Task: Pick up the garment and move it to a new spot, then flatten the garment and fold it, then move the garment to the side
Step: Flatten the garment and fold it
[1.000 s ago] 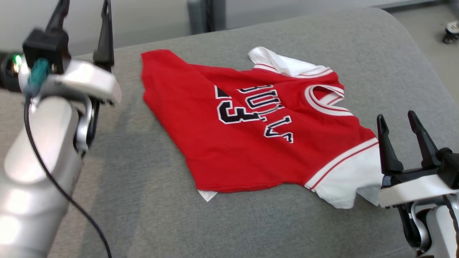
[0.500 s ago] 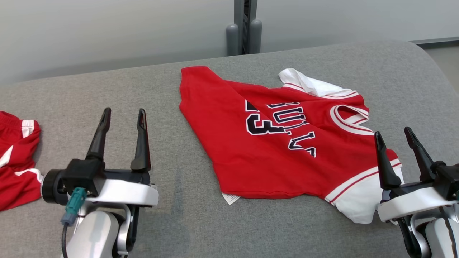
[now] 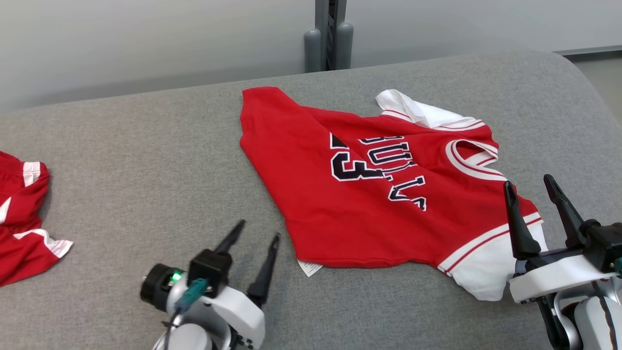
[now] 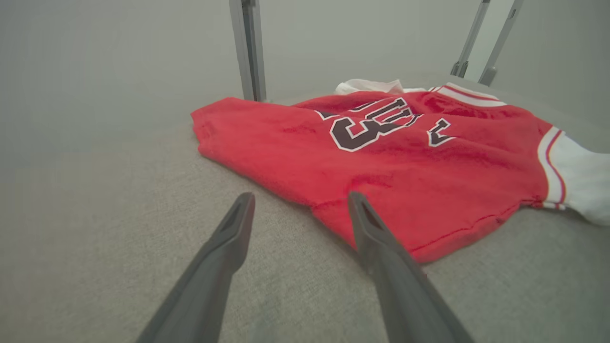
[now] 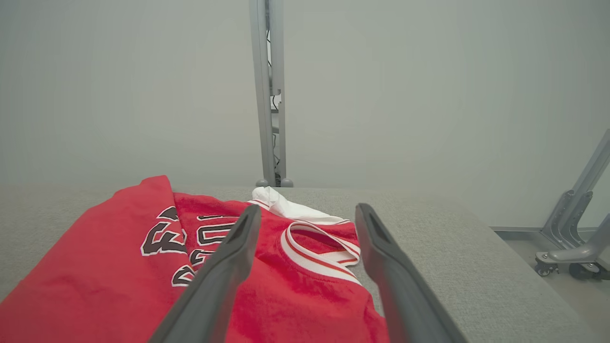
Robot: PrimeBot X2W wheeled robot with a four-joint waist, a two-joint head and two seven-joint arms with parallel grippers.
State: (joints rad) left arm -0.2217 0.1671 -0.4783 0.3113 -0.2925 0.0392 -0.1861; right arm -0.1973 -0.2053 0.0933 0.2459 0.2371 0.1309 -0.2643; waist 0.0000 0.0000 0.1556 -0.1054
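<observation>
Left gripper (image 3: 259, 229) has just swung in low toward the jersey (image 3: 340, 214) hem, fingers spread, empty. Right gripper (image 3: 528, 181) stays open by the sleeve (image 3: 478, 272). The jersey lies rumpled on the cushion (image 3: 146, 170), so I'd guess a pickup is coming.

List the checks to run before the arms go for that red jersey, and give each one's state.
1. The left end effector is open, with nothing between its fingers: ok.
2. The right end effector is open and holds nothing: ok.
3. The left end effector is lined up on the red jersey: ok. The left wrist view shows the hem just ahead of its fingers.
4. The right end effector is off the near white sleeve: ok. They overlap only in the head view.
5. The jersey lies flat: not ok. The far sleeve is bunched and the chest is creased.
6. The other red garment lies apart from the jersey: ok.
</observation>
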